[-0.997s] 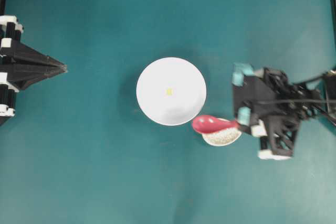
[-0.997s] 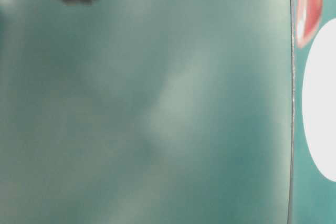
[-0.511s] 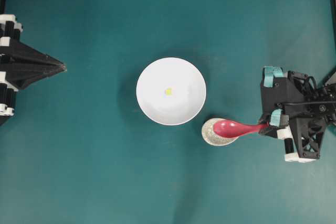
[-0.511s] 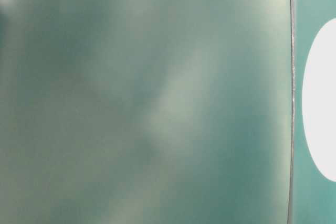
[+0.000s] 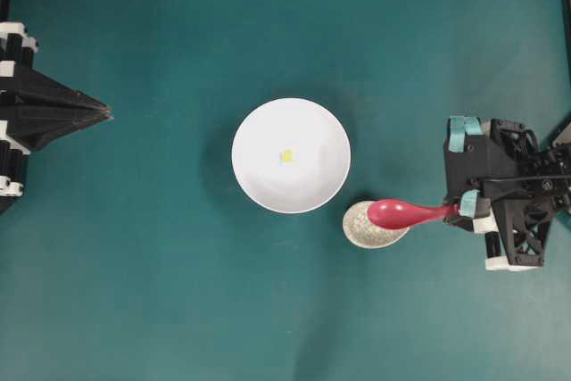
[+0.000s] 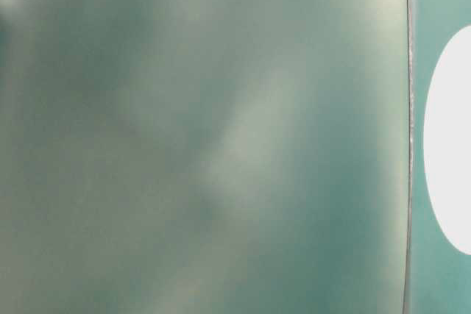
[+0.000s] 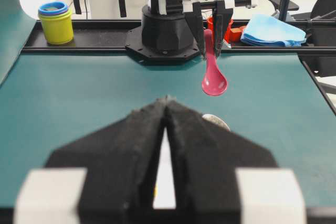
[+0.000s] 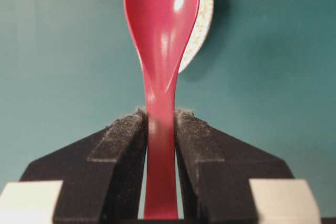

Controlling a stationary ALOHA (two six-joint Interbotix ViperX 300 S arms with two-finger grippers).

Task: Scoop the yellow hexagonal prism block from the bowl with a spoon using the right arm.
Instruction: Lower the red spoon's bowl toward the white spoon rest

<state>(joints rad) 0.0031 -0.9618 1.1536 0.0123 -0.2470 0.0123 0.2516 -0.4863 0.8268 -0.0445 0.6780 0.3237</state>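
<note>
The right gripper [image 8: 160, 129] pinches the spoon [image 8: 161, 51], hiding part of the spoon rest [image 8: 202, 19] (table-level view blurred); left gripper [image 7: 166, 109] pressed together.

Table [image 5: 161, 274] is flat teal. Bowl [image 5: 291, 155]: plain white; block [image 5: 286, 156] in it pale yellow. Spoon [image 5: 401, 213] glossy pinkish-red. Rest [image 5: 364, 231] off-white, speckled. My right gripper [image 5: 461, 209]: black, white fittings, teal tape. My left gripper [image 5: 105, 114]: black, white fittings. Behind the table: yellow cup [image 7: 55, 23] with blue rim, blue cloth [image 7: 273, 30].
</note>
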